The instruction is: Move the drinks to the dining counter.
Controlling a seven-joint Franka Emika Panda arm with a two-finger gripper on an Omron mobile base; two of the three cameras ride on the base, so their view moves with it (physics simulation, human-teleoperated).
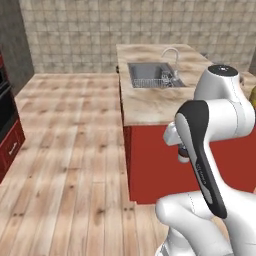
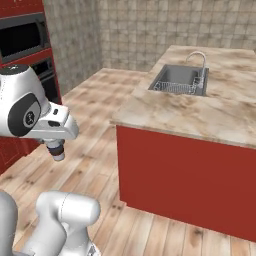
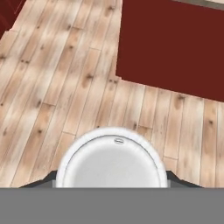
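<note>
The tool [image 3: 111,186] is pinched on a white container [image 3: 111,159], seen from above at 6 o'clock in the hand view. The counter [image 1: 155,102] stands ahead with the olive-yellow drink already on it; only the white one is judged still undelivered.

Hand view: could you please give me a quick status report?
Gripper shut on white container, above wooden floor. Dining counter ahead, container not yet on it.

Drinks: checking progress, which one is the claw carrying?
The small white round container, clamped between the claw's tips above the floor; the olive-yellow one shows as a sliver over the dining counter.
</note>
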